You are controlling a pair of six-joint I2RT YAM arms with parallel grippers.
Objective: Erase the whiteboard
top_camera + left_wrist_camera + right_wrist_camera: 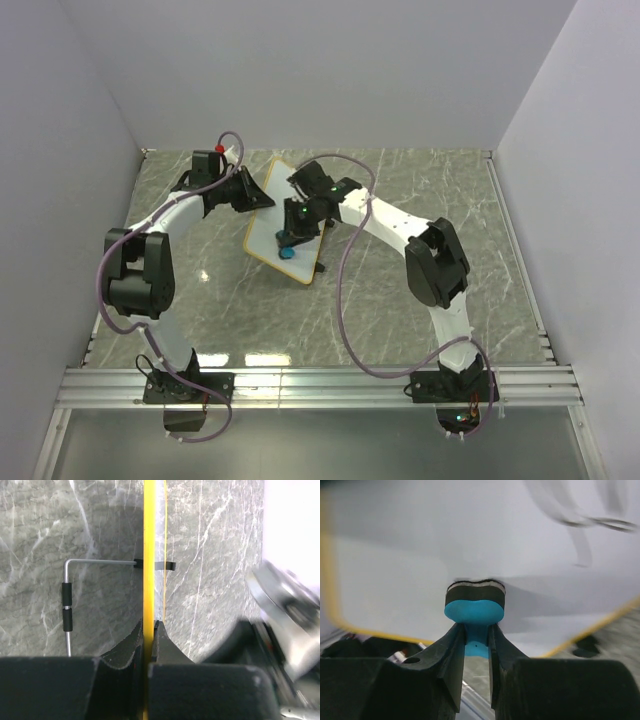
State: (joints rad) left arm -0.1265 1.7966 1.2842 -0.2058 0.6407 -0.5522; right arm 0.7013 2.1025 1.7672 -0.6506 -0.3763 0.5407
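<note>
Two grippers are engaged on two different objects. The whiteboard (262, 238) is located at the middle of the grey marble-patterned tabletop (420, 200), toward the far side, between the two arms, turned diagonally in the top view.

Left gripper (255, 195): jaws fully closed on the board's upper-left edge. In the left wrist view the left gripper (149, 627) is seen pinching the thin yellowish frame, and the whiteboard (148, 555) is presented edge-on, with tabletop visible on both sides of it. A bent metal rod (66, 605) with black sleeves is noted meeting the frame on one side.

Right gripper (292, 232): positioned over the board's lower half. In the right wrist view the right gripper (476, 630) is narrowly parted and clamped on the blue handle of the eraser (474, 605). The eraser's dark felt pad is pressed against the white face of the whiteboard (420, 555). Blurred grey marker strokes (590, 522) are recorded on the board, up and to the right of the pad. The writing itself cannot be read.
</note>
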